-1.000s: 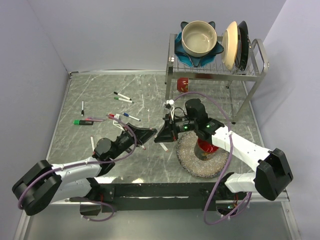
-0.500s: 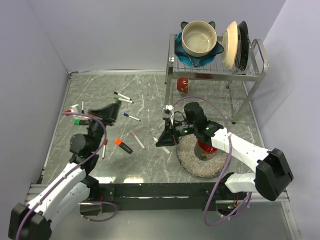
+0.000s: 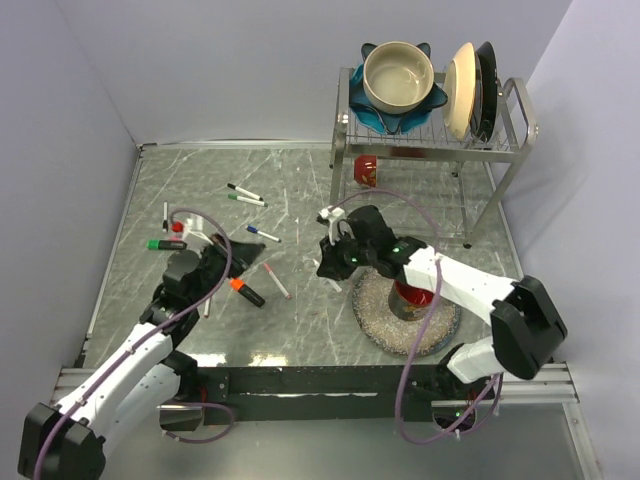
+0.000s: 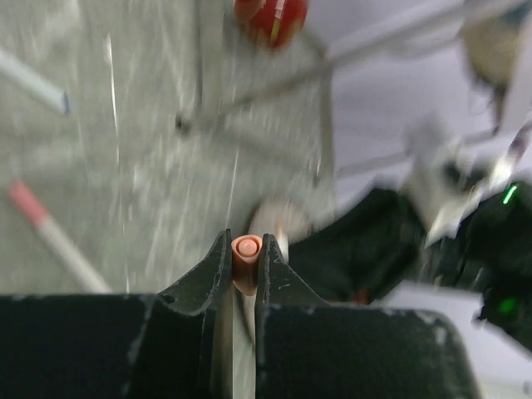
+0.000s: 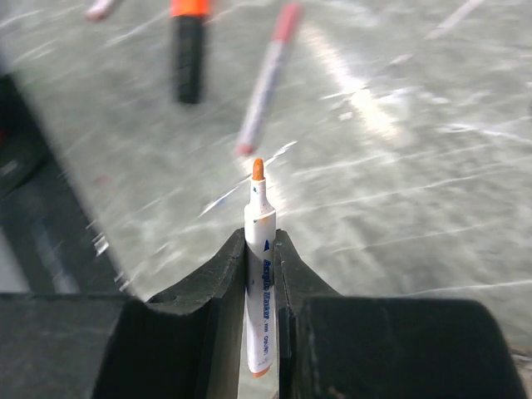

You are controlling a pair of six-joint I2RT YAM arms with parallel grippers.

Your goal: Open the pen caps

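The left gripper is closed on a small pale orange cap, whose round end shows between the 2 fingers. The right gripper is closed on a white marker. The orange tip of this marker is bare, so I judge that this cap is already off.

In the top view the 2 grippers are well apart. The left one is above the left half of the table. The right one is near the middle, with the marker tip pointing toward the left side.

Between them 2 more pens lie flat on the table. One is a black marker with a bright orange cap, the other a thin white pen with a red cap. Both lie slantwise, the cap end toward the far left corner and the barrel toward the near right corner.

The black marker lies just beside the left gripper, on its near side, so the left arm is the nearer one to it. The white pen lies between the 2 arms, and its barrel end is closer to the right gripper.

Both grippers are full, so I think the cap and the marker must be put down before any new pen is taken.
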